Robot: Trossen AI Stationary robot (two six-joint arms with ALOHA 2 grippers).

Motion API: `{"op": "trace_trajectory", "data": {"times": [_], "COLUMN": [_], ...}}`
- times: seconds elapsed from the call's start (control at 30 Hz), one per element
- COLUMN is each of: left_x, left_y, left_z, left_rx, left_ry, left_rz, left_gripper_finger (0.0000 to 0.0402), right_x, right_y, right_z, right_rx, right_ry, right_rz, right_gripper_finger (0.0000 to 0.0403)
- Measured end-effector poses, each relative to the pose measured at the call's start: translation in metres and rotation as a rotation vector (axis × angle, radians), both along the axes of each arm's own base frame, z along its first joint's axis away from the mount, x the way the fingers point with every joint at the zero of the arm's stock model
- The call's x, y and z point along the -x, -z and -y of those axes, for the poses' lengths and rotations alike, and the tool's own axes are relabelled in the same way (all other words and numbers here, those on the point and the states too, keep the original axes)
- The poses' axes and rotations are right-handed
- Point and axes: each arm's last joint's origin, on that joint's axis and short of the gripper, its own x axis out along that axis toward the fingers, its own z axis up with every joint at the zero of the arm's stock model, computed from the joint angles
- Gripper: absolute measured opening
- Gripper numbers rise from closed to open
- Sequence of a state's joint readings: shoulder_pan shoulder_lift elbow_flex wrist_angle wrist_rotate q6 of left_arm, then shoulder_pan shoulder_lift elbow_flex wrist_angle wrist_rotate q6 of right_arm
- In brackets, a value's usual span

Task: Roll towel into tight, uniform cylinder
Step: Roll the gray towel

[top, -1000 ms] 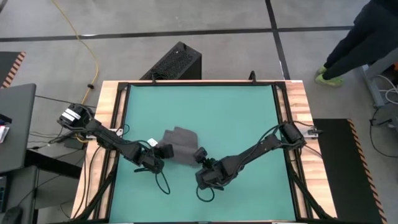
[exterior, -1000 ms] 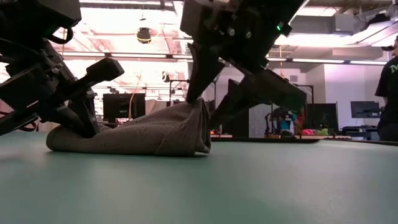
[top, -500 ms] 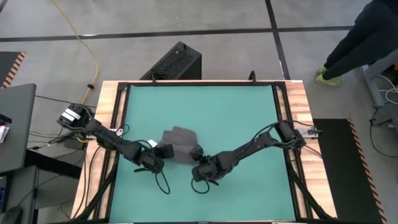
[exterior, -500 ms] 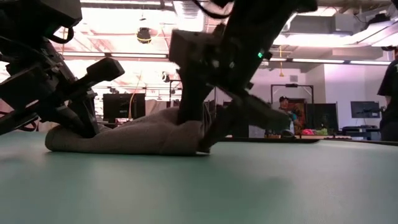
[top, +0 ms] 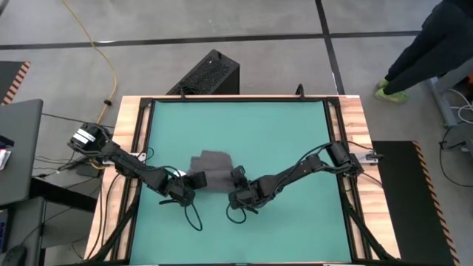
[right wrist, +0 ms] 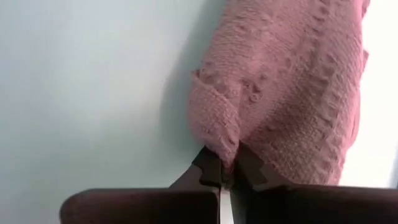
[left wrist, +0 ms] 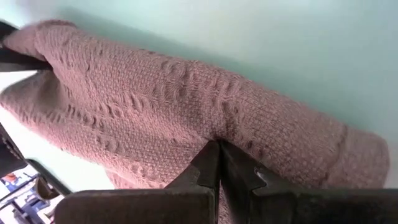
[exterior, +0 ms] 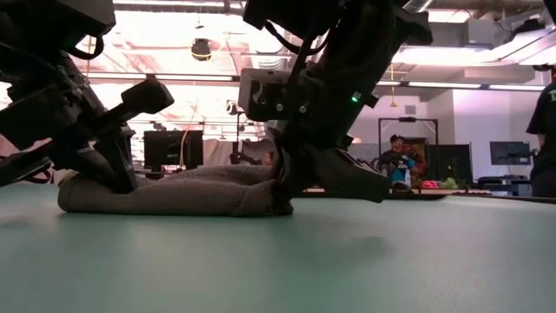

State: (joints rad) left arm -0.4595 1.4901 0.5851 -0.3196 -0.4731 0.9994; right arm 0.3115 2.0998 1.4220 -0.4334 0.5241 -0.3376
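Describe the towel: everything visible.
The towel is a dark grey knitted cloth, bunched into a low, loose, uneven roll on the teal mat, a little left of its centre. The left gripper is shut on its left end; the right gripper pinches a fold at its right edge. No tag shows.

Two dark jointed arms w/ black looped cables; green LED (exterior: pixel 355 97) lit; notched dark fingers (right wrist: pixel 210 167)

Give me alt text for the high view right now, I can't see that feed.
Seen from above, a folded dark grey towel lies on the teal mat, with both arms reaching in from the sides. The left tool is shut on the towel's near-left corner, and the right tool pinches its near-right edge. A person stands at the far right.
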Motion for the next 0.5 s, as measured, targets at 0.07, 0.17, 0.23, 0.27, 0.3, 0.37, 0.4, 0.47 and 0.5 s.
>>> {"op": "trace_trajectory", "data": {"times": [0.07, 0.17, 0.23, 0.27, 0.3, 0.37, 0.4, 0.47, 0.5], "left_x": [0.0, -0.002, -0.002, -0.003, -0.003, -0.004, -0.003, -0.003, -0.004], "left_y": [0.0, -0.001, -0.003, -0.004, -0.006, -0.007, -0.009, -0.009, -0.009], "left_z": [0.0, 0.003, 0.004, 0.005, 0.006, 0.008, 0.009, 0.01, 0.011], "left_rx": [0.02, 0.081, 0.138, 0.167, 0.194, 0.26, 0.295, 0.364, 0.395], "left_ry": [-0.005, -0.001, 0.005, 0.006, 0.005, 0.002, -0.002, -0.012, -0.018], "left_rz": [0.001, 0.008, 0.014, 0.019, 0.024, 0.028, 0.026, 0.016, 0.01], "left_gripper_finger": [0.0, 0.0, 0.0, 0.0, 0.0, 0.0, 0.0, 0.0, 0.0], "right_x": [0.0, 0.002, 0.003, 0.002, 0.002, 0.002, 0.001, 0.001, 0.0], "right_y": [0.0, -0.002, -0.008, -0.011, -0.015, -0.023, -0.028, -0.041, -0.048], "right_z": [-0.001, -0.007, -0.012, -0.015, -0.016, -0.02, -0.021, -0.021, -0.021], "right_rx": [-0.017, -0.063, -0.132, -0.166, -0.193, -0.246, -0.273, -0.306, -0.327], "right_ry": [0.022, 0.053, 0.05, 0.053, 0.063, 0.076, 0.082, 0.089, 0.088], "right_rz": [0.011, 0.018, 0.011, 0.013, 0.016, 0.017, 0.024, 0.037, 0.053], "right_gripper_finger": [0.0022, 0.0023, 0.0022, 0.0022, 0.0022, 0.0022, 0.0022, 0.0022, 0.0022]}}
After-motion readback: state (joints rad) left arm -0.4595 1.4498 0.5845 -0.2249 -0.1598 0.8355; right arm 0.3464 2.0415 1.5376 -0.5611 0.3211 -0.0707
